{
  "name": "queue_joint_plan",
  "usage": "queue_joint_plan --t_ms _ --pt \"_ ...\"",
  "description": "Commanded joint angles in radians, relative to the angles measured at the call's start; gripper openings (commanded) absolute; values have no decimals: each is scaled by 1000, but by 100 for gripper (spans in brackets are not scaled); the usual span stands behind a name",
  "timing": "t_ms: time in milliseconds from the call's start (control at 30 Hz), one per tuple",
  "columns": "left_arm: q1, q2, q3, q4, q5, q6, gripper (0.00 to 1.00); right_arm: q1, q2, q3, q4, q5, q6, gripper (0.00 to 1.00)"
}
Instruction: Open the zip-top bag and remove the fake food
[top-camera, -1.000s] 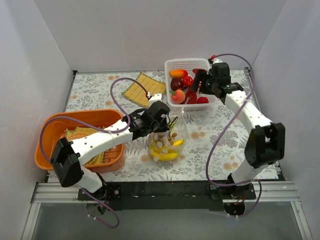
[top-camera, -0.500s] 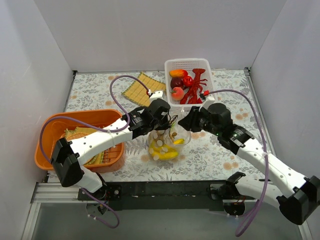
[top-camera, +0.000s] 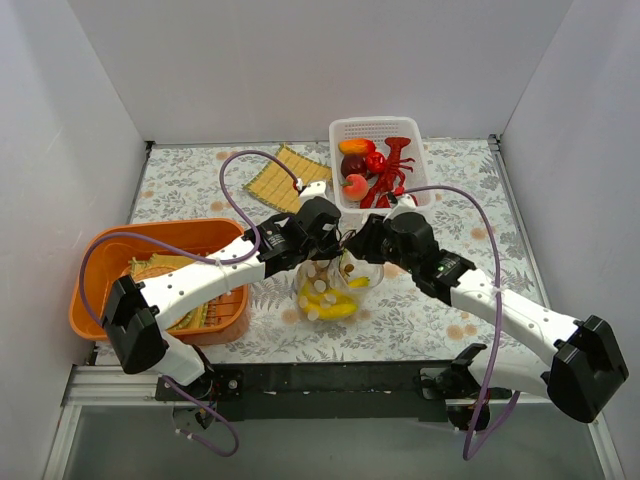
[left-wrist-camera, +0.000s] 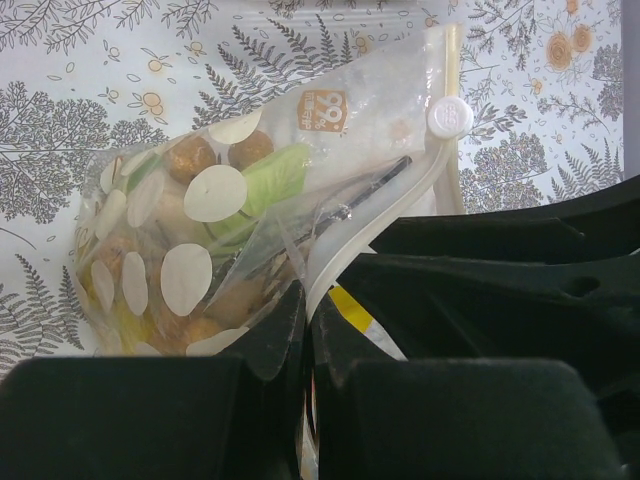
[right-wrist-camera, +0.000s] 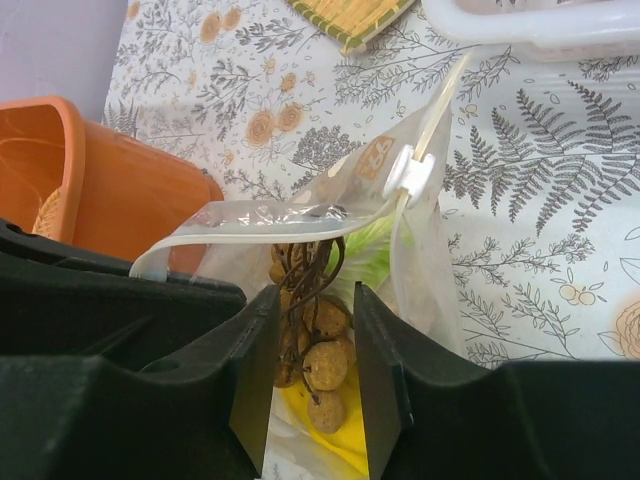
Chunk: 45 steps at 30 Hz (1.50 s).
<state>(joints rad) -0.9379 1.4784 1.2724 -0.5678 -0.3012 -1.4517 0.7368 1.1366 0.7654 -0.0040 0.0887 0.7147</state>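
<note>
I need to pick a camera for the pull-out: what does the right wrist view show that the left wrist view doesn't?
Right wrist only: the bag's open mouth, with the grape bunch showing between the fingers of the open right gripper, plus the orange tub and woven mat. Left wrist only: the bag's white-dotted side. Both: the left gripper shut on the bag's edge, the white slider, the grape bunch and the floral tablecloth.
</note>
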Motion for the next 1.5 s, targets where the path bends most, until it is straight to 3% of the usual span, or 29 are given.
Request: queue_joint_plan --t_ms 0,200,267,367,400,433,500,933,1233,1467 --pt "7 -10 22 6 2 5 0 22 25 -32 145 98 51 44" --pt "7 -12 28 3 1 5 0 30 87 -31 220 155 51 47" --pt "8 -15 24 0 -4 2 0 33 89 -37 255 175 28 43" --pt "8 -18 28 -7 -16 -4 0 49 88 -38 301 193 -23 32" --pt "8 -17 30 -13 -21 -7 0 61 83 -34 306 195 -38 26" --pt "7 -18 34 -18 -38 -15 0 68 81 -31 305 197 -50 9" --pt "11 -15 51 -30 -55 -25 0 96 62 -28 291 213 -76 1" --pt "51 -26 61 -38 -102 -79 0 240 -136 -84 144 332 -129 1" --pt "53 -61 18 -27 -59 -101 0 245 -158 86 42 335 -201 1" --pt "53 -99 19 -21 -33 -88 7 265 -78 212 -39 228 -239 1"
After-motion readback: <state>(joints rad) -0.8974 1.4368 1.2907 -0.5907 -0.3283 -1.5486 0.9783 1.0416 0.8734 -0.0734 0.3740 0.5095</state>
